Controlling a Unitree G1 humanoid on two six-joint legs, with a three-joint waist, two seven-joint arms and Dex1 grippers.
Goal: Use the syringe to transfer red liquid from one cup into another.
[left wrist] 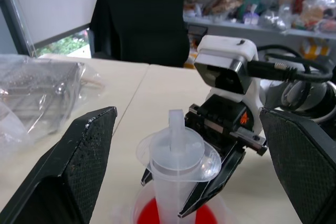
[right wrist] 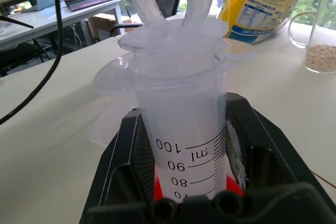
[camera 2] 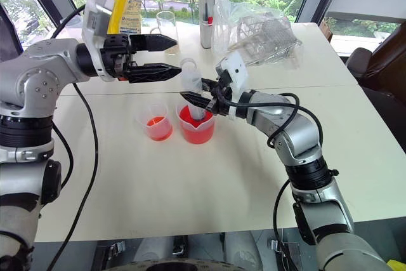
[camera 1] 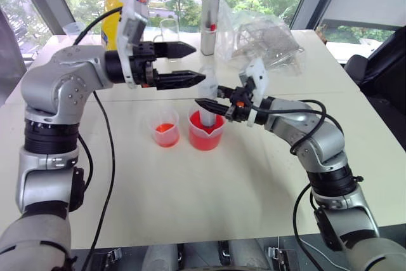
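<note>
Because the syringe [camera 2: 192,87] is light, stiff, slick plastic, the right gripper [camera 2: 198,101], clamped round its barrel, should stay just under the flange. Its tip stands in the larger cup [camera 2: 196,126] below; the left gripper [camera 2: 166,57] gapes wide just above the plunger [left wrist: 176,124], holding nothing.
</note>
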